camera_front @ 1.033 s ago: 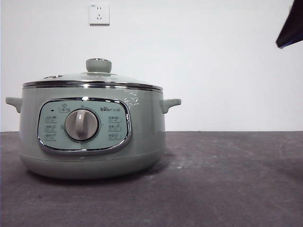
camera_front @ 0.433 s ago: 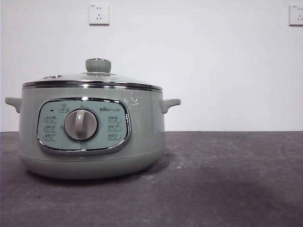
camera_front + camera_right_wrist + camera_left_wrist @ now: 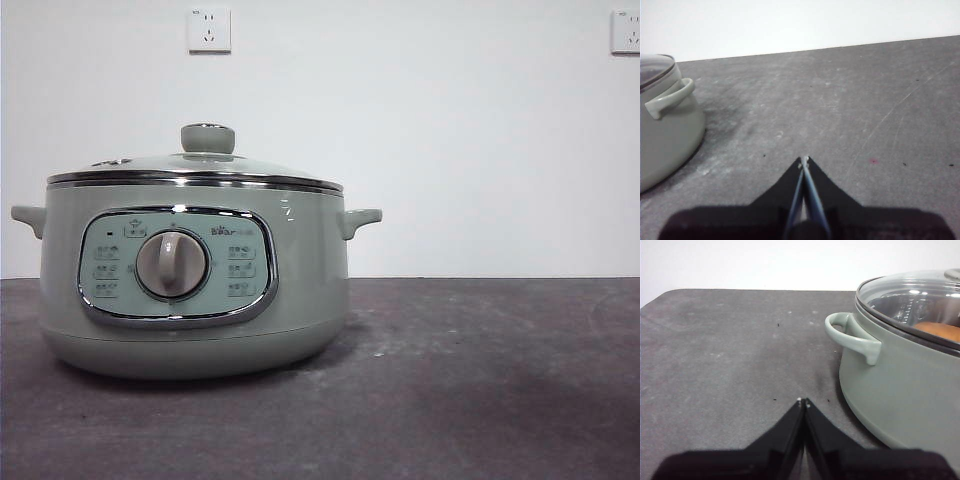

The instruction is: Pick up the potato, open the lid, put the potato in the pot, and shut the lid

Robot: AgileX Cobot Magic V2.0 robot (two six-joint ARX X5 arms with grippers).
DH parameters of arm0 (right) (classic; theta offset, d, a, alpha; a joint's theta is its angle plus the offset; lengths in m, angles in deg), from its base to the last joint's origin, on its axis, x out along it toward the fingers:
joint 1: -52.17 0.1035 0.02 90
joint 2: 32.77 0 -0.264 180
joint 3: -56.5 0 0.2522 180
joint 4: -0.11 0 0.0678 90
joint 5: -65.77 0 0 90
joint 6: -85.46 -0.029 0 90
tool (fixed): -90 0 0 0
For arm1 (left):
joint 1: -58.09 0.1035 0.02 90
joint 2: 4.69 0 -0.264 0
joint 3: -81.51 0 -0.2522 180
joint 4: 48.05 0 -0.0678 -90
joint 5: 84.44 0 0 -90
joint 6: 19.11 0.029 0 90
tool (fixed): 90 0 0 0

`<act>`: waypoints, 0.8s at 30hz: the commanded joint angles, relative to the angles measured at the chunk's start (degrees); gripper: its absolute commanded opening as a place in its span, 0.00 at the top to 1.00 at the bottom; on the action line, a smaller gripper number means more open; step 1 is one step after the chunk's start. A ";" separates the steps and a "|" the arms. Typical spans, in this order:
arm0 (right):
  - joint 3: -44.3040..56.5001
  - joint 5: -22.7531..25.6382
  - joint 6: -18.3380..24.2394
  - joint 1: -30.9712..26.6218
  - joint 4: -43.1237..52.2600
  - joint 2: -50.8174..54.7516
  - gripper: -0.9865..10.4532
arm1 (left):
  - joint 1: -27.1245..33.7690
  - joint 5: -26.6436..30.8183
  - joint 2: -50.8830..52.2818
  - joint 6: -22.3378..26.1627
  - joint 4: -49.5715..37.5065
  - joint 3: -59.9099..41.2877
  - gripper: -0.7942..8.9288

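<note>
The sage-green pot (image 3: pixel 190 290) stands on the dark table at the left of the front view, with the glass lid (image 3: pixel 195 168) shut on it and its green knob (image 3: pixel 208 138) on top. In the left wrist view the potato (image 3: pixel 940 331) shows orange-brown through the lid (image 3: pixel 912 297), inside the pot (image 3: pixel 900 385). My left gripper (image 3: pixel 803 402) is shut and empty, beside the pot's side handle (image 3: pixel 850 335). My right gripper (image 3: pixel 804 161) is shut and empty, over bare table away from the pot (image 3: pixel 662 130). Neither arm shows in the front view.
The dark grey table (image 3: pixel 480 380) stretches to the right of the pot. A white wall stands behind, with one socket (image 3: pixel 209 29) above the pot and another (image 3: pixel 626 31) at the top right.
The black arm tip at the top right corner of the front view has gone out of view, uncovering the right socket. The pot and lid have not moved.
</note>
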 commanded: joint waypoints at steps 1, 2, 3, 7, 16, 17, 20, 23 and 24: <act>1.36 0.02 -1.11 -0.07 0.46 1.33 0.93 | 0.17 0.07 0.17 0.11 -0.09 -0.81 0.92; 1.73 0.02 -1.49 -0.07 0.44 1.77 0.93 | 0.17 0.07 0.17 0.11 -0.09 -0.81 0.92; 1.99 0.07 -1.95 -0.07 -0.42 2.36 0.93 | 0.17 0.07 0.17 0.11 -0.09 -0.81 0.92; 1.99 0.63 -2.27 -0.04 -1.53 2.38 0.93 | 0.17 0.07 0.17 0.13 -0.09 -0.81 0.92; 1.97 1.33 -2.43 -0.02 -1.42 2.25 0.93 | 0.17 0.04 0.17 0.13 -0.09 -0.81 0.92; 1.97 1.40 -2.43 -0.02 -1.42 2.25 0.93 | 0.17 0.04 0.17 0.13 -0.09 -0.81 0.92; 1.97 1.36 -2.43 -0.02 -1.42 2.25 0.93 | 0.17 0.09 0.17 0.13 -0.09 -0.81 0.92; 1.97 1.38 -2.43 -0.02 -1.42 2.25 0.93 | 0.17 0.07 0.17 0.13 -0.09 -0.81 0.92; 1.97 1.36 -2.43 -0.02 -1.42 2.25 0.93 | 0.17 0.07 0.15 0.13 -0.09 -0.81 0.92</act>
